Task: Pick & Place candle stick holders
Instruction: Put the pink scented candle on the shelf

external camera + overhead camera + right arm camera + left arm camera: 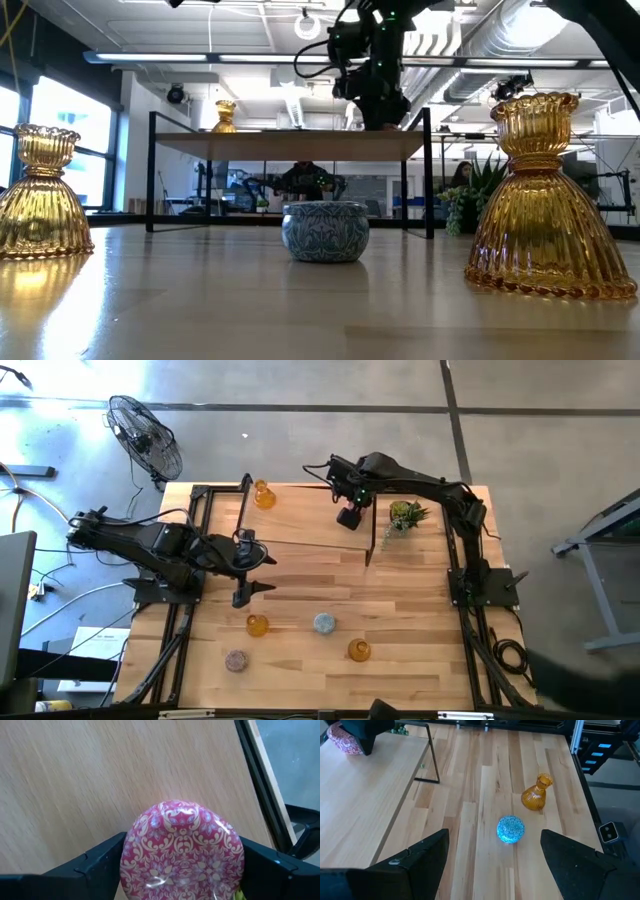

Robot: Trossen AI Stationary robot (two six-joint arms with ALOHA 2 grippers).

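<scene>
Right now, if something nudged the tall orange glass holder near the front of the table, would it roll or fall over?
The orange glass holder would probably slide rather than roll: it stands on a wide, flared skirt. A hit high on its narrow neck might tip it. It looks like ribbed glass, so likely breakable and slippery.

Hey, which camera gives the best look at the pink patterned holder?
The right wrist view: the pink holder fills the picture, sitting between the right gripper fingers over the raised shelf. The left wrist view shows only a sliver of it at a corner. The high and low views hide it behind the gripper.
</scene>
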